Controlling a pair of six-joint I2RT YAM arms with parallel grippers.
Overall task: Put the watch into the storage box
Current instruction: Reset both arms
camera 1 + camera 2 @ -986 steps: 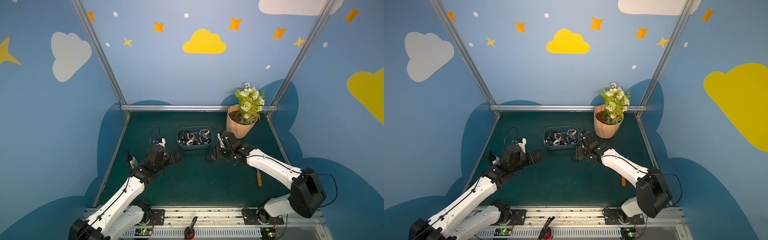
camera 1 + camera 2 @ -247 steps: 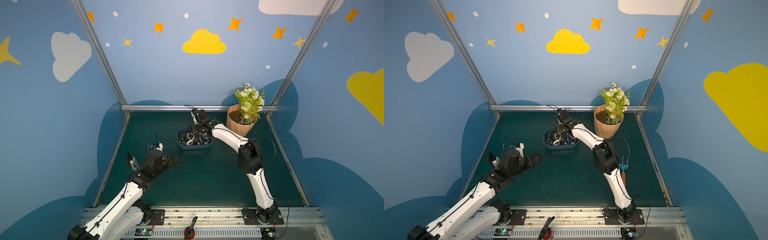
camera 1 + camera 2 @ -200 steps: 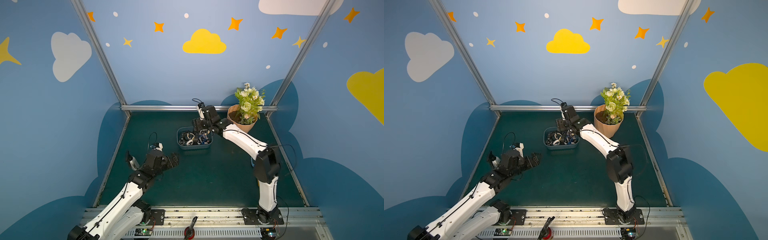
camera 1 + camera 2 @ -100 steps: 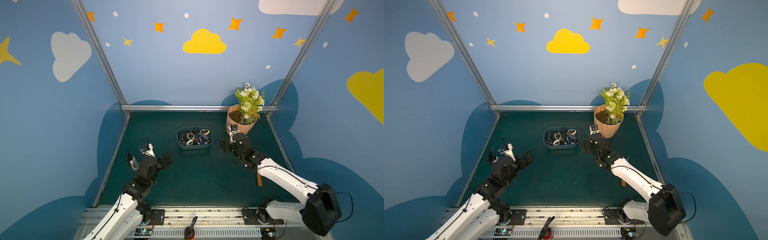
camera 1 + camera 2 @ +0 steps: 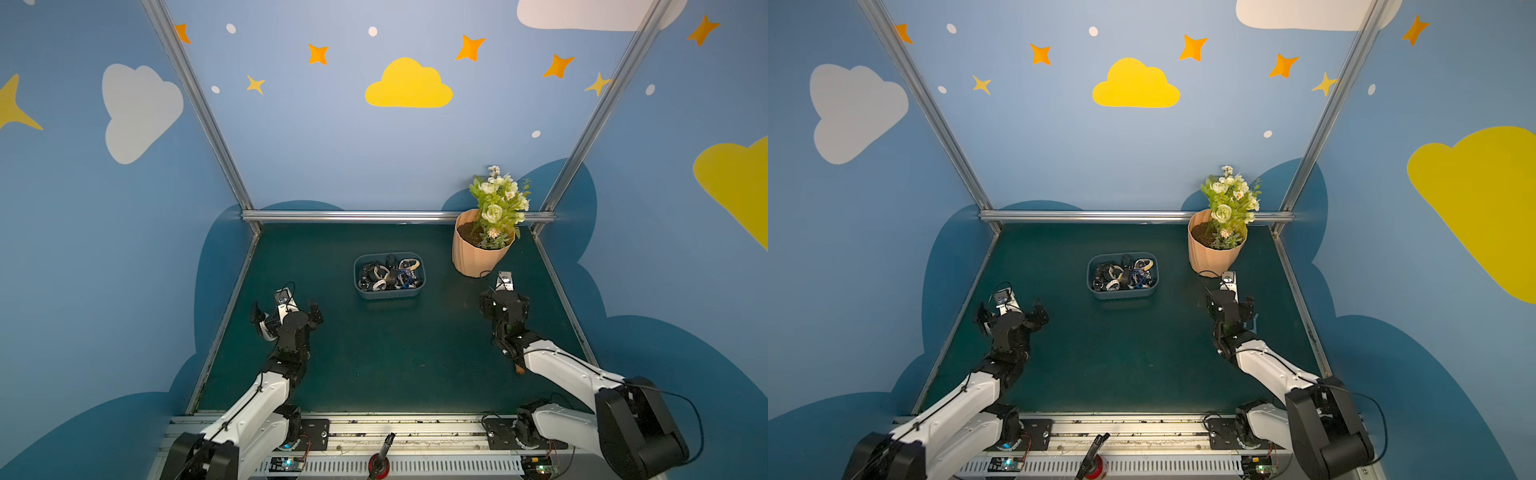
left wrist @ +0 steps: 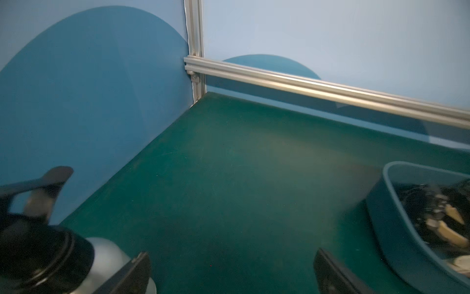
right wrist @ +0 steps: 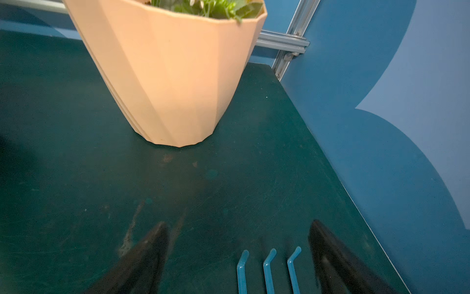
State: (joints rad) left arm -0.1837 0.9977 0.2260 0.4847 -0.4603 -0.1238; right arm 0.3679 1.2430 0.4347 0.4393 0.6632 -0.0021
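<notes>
The blue-grey storage box (image 5: 388, 296) (image 5: 1121, 293) stands at the middle of the green table, with several watches (image 5: 390, 275) (image 5: 1124, 274) piled inside. The left wrist view shows its near wall (image 6: 386, 219) and the watches (image 6: 443, 224). My left gripper (image 5: 284, 308) (image 5: 1010, 311) (image 6: 231, 255) hovers at the front left of the box, open and with nothing in it. My right gripper (image 5: 505, 300) (image 5: 1229, 303) (image 7: 239, 225) is open at the front right of the box, below the flowerpot, holding nothing.
A ribbed peach flowerpot (image 5: 478, 257) (image 5: 1212, 257) (image 7: 173, 76) with flowers stands at the back right. A small rake with blue tines (image 7: 268, 264) and a wooden handle (image 5: 518, 368) lies under my right gripper. Blue walls and metal rails close the table in.
My right arm has drawn back from over the storage box to the front right, near the flowerpot, its jaws open. My left arm has pulled back toward the front left.
</notes>
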